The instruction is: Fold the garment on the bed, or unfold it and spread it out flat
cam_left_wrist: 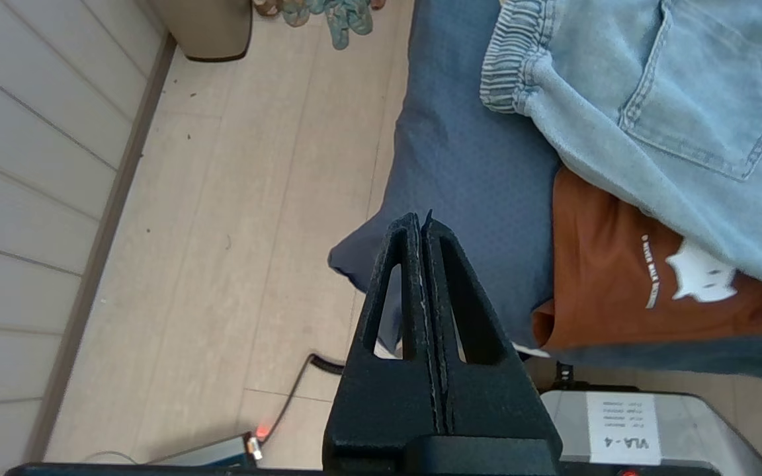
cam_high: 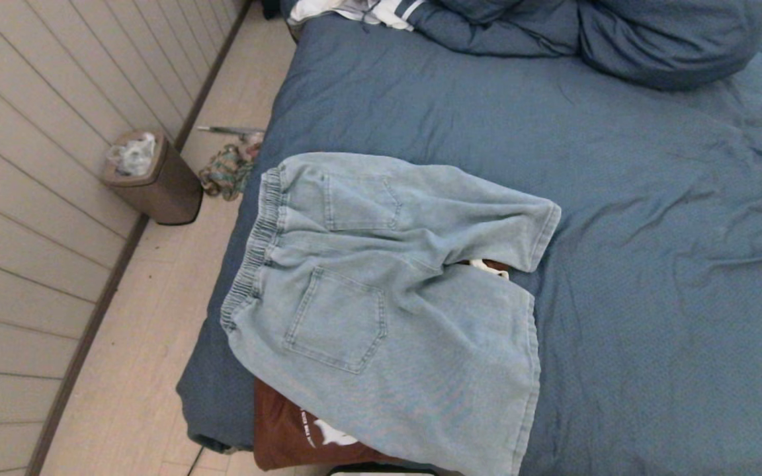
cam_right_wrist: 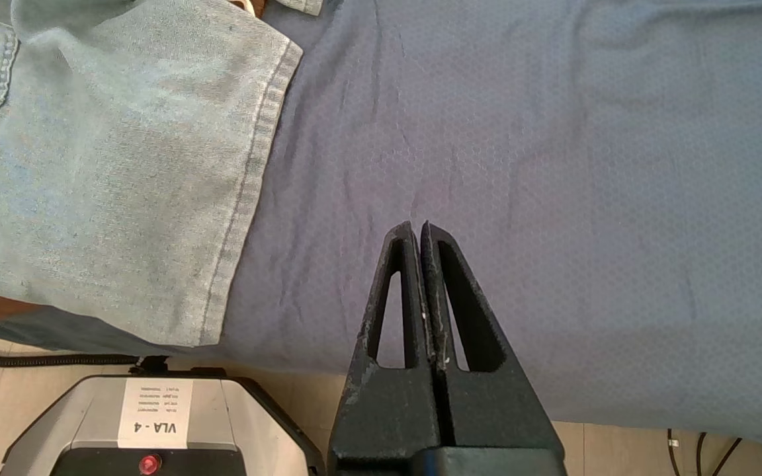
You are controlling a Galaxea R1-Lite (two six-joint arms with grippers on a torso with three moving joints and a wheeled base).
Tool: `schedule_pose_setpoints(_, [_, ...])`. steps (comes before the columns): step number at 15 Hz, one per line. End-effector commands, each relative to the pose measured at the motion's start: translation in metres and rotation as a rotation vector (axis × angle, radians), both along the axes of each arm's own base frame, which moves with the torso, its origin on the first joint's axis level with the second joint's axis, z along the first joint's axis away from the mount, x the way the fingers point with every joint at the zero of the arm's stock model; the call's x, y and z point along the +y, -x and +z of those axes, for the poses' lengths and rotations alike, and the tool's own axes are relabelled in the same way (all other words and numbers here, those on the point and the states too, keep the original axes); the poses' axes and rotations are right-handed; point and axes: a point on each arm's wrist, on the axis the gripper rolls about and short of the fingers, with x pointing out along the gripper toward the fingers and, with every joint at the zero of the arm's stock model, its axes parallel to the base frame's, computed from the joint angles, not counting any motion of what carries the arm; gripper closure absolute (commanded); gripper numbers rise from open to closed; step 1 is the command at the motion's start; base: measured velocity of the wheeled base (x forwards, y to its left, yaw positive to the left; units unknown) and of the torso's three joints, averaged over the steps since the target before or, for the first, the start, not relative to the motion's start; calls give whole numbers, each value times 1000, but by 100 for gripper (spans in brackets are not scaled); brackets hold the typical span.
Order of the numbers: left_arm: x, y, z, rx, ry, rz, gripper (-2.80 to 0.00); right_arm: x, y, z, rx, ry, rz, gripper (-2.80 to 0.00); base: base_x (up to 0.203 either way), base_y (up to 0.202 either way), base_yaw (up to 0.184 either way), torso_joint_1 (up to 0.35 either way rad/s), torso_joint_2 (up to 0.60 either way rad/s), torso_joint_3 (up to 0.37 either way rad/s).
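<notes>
The pale blue denim shorts [cam_high: 387, 297] lay flat on the slate-blue bed [cam_high: 652, 264], waistband nearer the closed, empty left gripper [cam_left_wrist: 424, 221], hems nearer the closed, empty right gripper [cam_right_wrist: 419, 228].

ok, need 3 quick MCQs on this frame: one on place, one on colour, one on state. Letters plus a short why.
1. Where do the denim shorts lie?
A. On the floor
B. On the bed, near its left edge
C. In the bin

2. What colour is the garment under the shorts?
A. Rust-brown
B. White
C. Green

3. How do the left gripper and right gripper stand?
A. Both open
B. Holding the shorts
C. Both shut, empty

Answers: B, the shorts are spread on the blue sheet; A, brown cloth shows beneath the shorts; C, each pair of jaws is pressed together with nothing between.
</notes>
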Motion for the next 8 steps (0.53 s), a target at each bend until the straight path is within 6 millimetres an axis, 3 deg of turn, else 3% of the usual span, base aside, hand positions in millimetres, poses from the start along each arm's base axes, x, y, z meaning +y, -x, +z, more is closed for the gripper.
schedule_pose_setpoints(1, [0,0,0,3,5,-1,0,0,0,-1,-3,0,1,0,0,0,0,0,0,0])
schedule_pose_setpoints(8, [0,0,0,-1,3,0,0,0,0,-1,-3,-8,-1,0,0,0,0,0,0,0])
